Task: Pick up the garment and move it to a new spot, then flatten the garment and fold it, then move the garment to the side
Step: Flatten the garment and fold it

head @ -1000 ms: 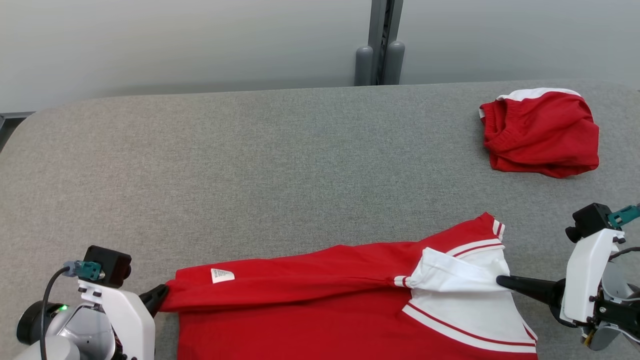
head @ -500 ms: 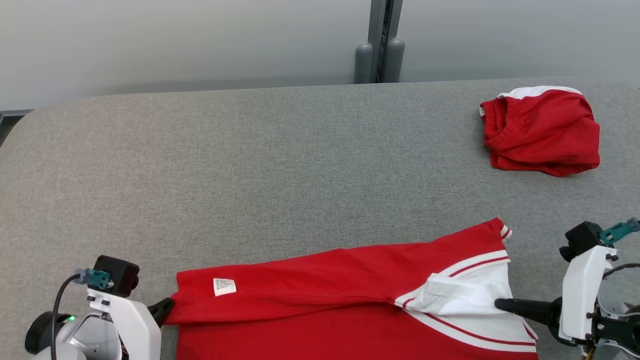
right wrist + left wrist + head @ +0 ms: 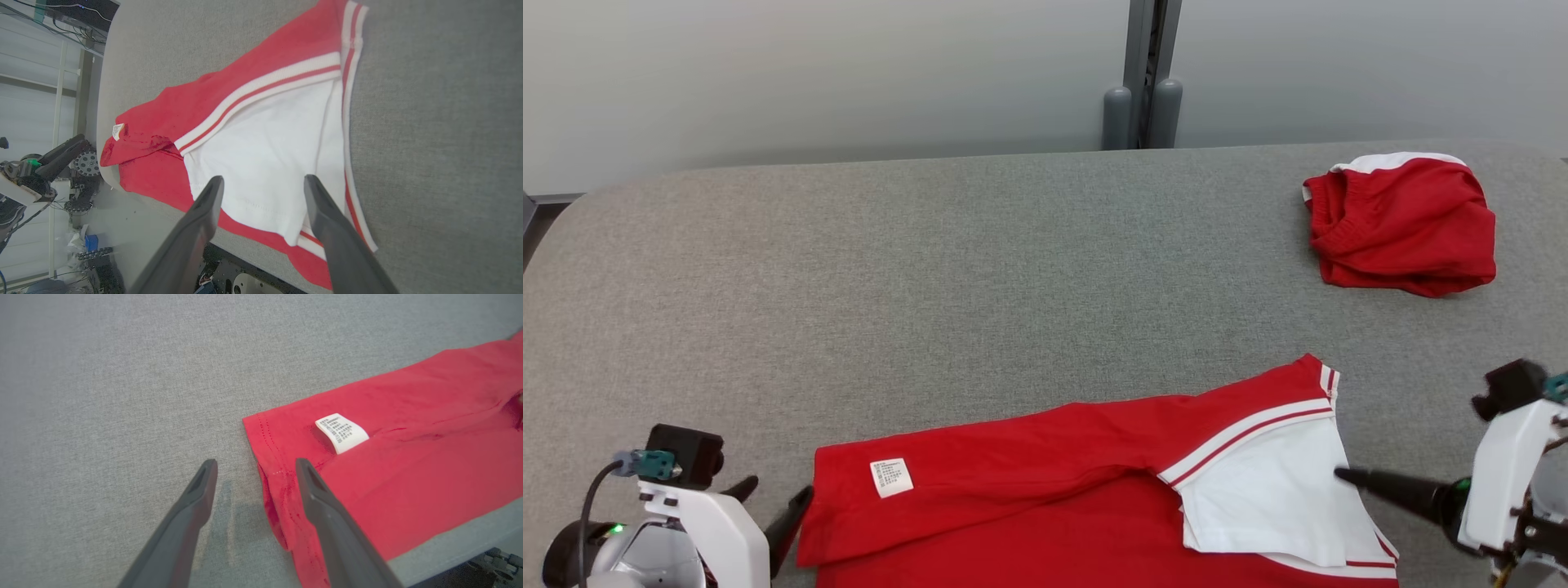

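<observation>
Change: both grips have been let go since a second ago, and the raised white sleeve panel [image 3: 1258,490] has been laid flat.
Left gripper [image 3: 768,506]: stands open and empty at the shirt's left hem, with one finger over the hem in the left wrist view.
Right gripper [image 3: 263,180]: stands open and empty, its fingers spread above the white panel. Whether the cloth is touched cannot be told.
Garment: the red-and-white shirt [image 3: 1029,457] lies along the near edge of the grey padded table [image 3: 931,286], one lengthwise fold turned over and the care label [image 3: 890,477] facing up.
Step judged: a first fold has been set down. Further folds and the move to the side are not yet done.
Other item: red shorts [image 3: 1401,224] lie well apart at the far right.
Risk, snagging: the fold could be pulled open if either gripper is drawn back low across the cloth.
Risk, sliding: the near part of the shirt lies close to the table edge, so the whole shirt could be dragged off by a pull that way.
Risk, skew: the folded edge runs at a slant, so later folds could be made uneven.
</observation>
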